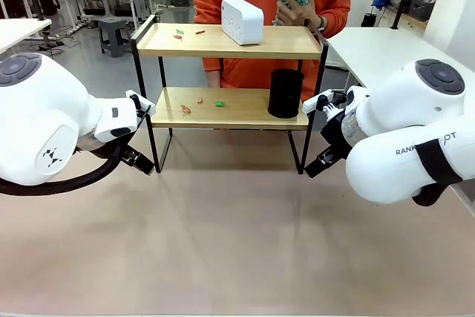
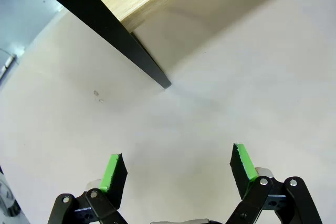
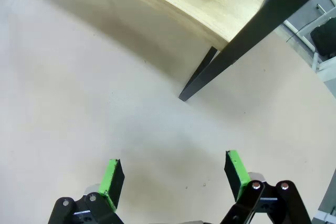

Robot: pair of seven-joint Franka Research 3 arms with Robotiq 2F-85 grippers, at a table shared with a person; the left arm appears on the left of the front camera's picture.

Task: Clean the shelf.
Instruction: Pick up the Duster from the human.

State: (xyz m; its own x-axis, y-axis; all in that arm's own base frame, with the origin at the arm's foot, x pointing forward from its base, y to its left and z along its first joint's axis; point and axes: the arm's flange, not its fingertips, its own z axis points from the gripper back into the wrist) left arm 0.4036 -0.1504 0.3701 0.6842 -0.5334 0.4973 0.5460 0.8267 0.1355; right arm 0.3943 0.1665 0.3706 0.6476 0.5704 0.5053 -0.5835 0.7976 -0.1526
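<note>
- table (image 1: 237,257): pale beige top, carries the shelf (image 1: 230,51) on four black legs
- black cylinder (image 1: 285,93): upright on the lower board (image 1: 241,114), at its right end; used as landmark
- green scrap (image 1: 219,103): lower board, left of the cylinder
- two reddish scraps (image 1: 185,109): same board, further left of the cylinder
- top board (image 1: 289,38): directly above the cylinder
- white box (image 1: 242,20): top board, above and slightly left of the cylinder
- small green and red scraps (image 1: 179,32): top board, far left of the cylinder
</note>
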